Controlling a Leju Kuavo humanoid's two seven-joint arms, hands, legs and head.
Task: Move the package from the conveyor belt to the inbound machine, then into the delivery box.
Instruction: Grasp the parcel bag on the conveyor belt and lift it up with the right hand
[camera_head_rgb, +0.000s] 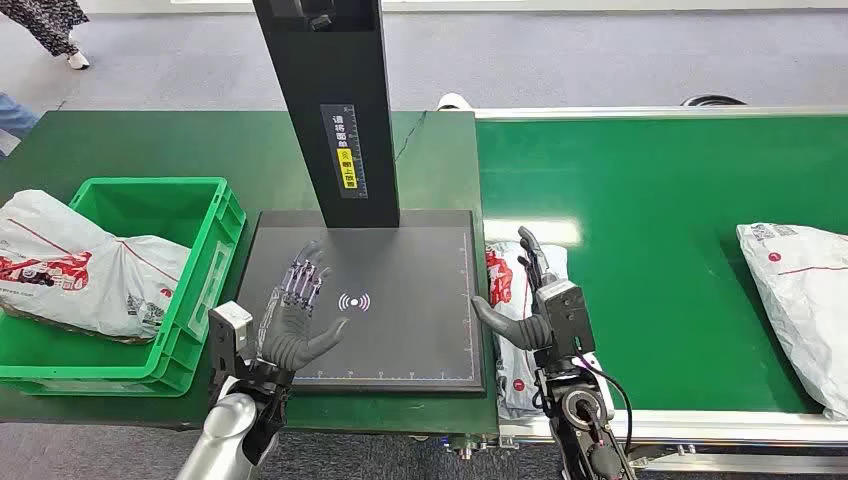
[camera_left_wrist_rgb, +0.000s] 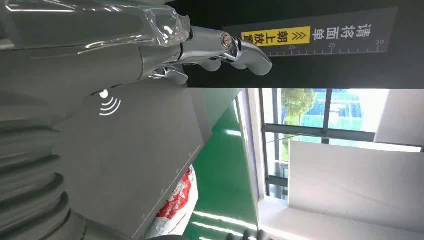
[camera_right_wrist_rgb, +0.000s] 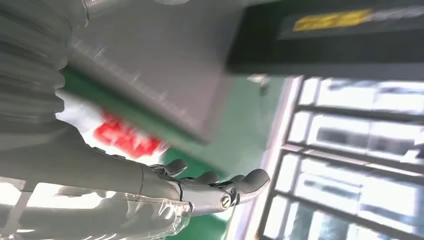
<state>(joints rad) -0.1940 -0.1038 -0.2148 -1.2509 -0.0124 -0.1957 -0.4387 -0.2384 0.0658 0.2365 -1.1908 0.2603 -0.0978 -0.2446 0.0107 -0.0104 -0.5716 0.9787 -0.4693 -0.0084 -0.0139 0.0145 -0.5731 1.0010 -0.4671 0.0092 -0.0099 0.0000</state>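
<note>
Package on the conveyor belt, lower centre of the head view.
Largest, the belt fills the right half; the black inbound machine sits centre, the green delivery box lower left. Left robot hand hovers spread and empty above the machine; right robot hand, fingers apart, sits over the package, contact unclear.

My head camera looks forward and down from high up, taking in the inbound machine at frame centre, the conveyor belt right and the delivery box left. My left wrist camera sits close behind my left hand, turned sideways, low across the machine's plate toward windows. My right wrist camera, blurred, looks likewise past my right hand. All three share that plate.
</note>
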